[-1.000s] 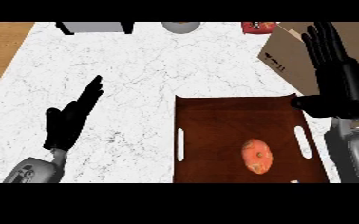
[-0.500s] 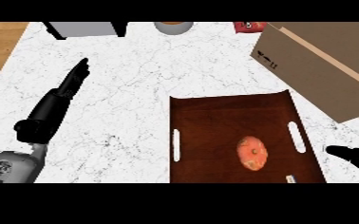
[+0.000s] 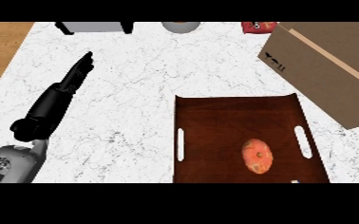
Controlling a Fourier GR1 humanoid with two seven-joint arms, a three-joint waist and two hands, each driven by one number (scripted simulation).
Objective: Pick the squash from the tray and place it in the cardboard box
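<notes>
Black right hand gone; squash (image 3: 257,156) untouched.

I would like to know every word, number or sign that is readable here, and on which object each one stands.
Cardboard box: small black printed marks on its side, possibly arrows, too small to read.
Red object at the counter's far edge: a pale mark on it, too blurred to read.
No text shows on the tray or the squash.

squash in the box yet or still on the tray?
On the tray. The squash lies on the brown tray, apart from the cardboard box; no hand touches it.
</notes>
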